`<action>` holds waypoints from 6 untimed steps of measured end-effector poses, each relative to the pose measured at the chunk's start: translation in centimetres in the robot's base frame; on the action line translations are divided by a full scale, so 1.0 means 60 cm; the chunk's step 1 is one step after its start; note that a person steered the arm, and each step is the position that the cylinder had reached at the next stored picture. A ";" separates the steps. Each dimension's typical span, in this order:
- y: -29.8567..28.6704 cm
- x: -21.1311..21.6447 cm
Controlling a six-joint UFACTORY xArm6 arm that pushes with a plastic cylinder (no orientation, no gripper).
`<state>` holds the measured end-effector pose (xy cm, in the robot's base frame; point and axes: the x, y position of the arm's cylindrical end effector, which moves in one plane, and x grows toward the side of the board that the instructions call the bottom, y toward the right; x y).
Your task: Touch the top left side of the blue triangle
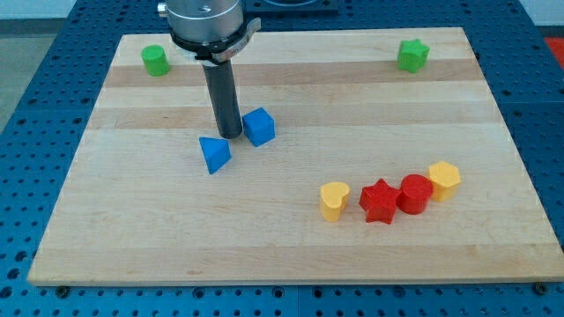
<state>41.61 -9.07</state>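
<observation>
You have my tip [230,135] down on the board [132,220], just beside the blue triangle's [214,154] upper right; contact is unclear. The blue cube [259,127] sits on the tip's right.

surface: pale wooden board [291,255] | surround: blue perforated table [35,114]

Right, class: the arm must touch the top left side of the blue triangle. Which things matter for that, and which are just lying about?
Part of the job:
blue triangle
my tip, just above and right of the triangle, between it and the blue cube

Just lying about:
blue cube
green cylinder
green star
yellow heart
red star
red cylinder
yellow block
</observation>
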 end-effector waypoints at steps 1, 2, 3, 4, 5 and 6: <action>0.000 -0.001; -0.076 -0.060; -0.117 -0.048; -0.133 0.051; -0.103 0.056; -0.056 -0.023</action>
